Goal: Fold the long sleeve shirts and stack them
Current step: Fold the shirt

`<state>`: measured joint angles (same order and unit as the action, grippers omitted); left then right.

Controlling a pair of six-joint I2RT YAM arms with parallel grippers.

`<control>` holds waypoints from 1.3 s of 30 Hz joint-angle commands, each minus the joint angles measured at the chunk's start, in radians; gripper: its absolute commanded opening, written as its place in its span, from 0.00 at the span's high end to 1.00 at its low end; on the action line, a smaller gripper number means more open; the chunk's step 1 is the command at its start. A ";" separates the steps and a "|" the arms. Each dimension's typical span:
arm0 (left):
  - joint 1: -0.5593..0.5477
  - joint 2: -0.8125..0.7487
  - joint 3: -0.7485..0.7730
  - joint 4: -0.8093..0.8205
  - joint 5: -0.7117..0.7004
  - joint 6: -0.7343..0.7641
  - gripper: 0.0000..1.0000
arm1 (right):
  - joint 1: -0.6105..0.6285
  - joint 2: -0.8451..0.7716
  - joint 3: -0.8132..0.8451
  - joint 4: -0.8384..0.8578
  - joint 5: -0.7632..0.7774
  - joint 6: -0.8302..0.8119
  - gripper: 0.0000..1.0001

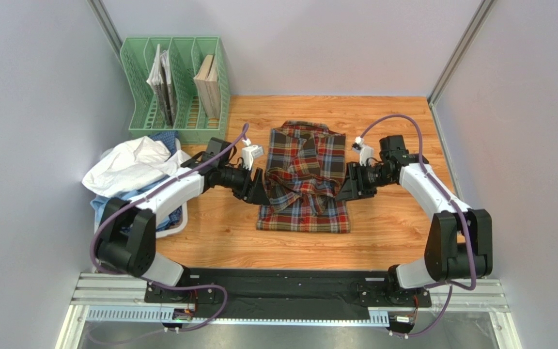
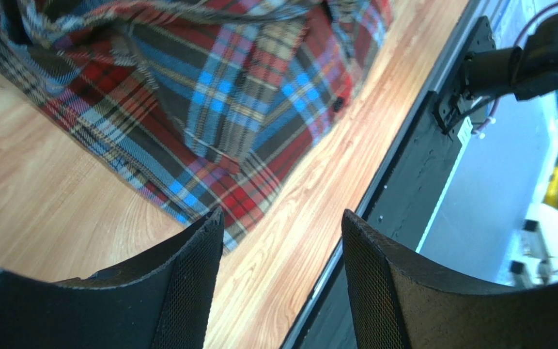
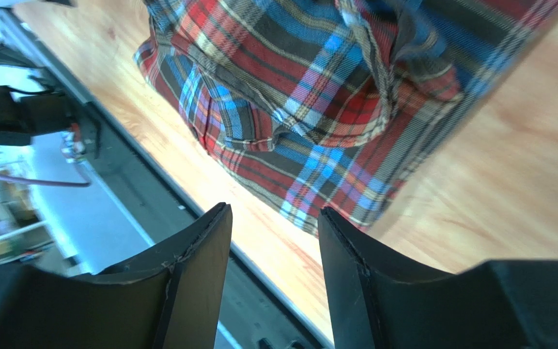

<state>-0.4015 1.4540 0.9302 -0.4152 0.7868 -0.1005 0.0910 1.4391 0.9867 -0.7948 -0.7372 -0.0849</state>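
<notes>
— Tartan shirt point(image 1: 305, 178) lies in the middle of the table point(image 1: 405, 240), collar to the far side, hem to the near side. It looks narrow to me, as if the sides are already turned in.
— And the arms?
— One at each side, about the middle of its length. The left gripper point(image 1: 258, 190) is just beside the left edge, the right gripper point(image 1: 347, 187) just beside the right edge. Both have the jaws apart and nothing between them; in the wrist views I see only wood and cloth past the fingers.
— Which step is this, you think?
— The folding of this shirt, I would say about halfway. The cloth is rumpled across the middle, so it is not neat yet. The white shirt point(image 1: 133, 163) and the blue shirt point(image 1: 164, 138) lie in a heap at the left, apart from both arms.
— What does the next move need?
— Each gripper must come down on an edge, close on all layers together, and both must carry the cloth over at the same pace. If one takes only the top layer, the fold will open.
</notes>
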 commanded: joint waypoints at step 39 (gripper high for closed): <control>-0.004 0.566 0.374 0.634 0.144 -0.462 0.44 | 0.050 0.509 0.253 0.669 -0.151 0.609 0.44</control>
<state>-0.4210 2.0357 1.2800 0.1196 0.9073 -0.5163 0.1638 1.9396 1.1664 -0.2180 -0.8989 0.4179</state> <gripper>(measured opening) 0.513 0.547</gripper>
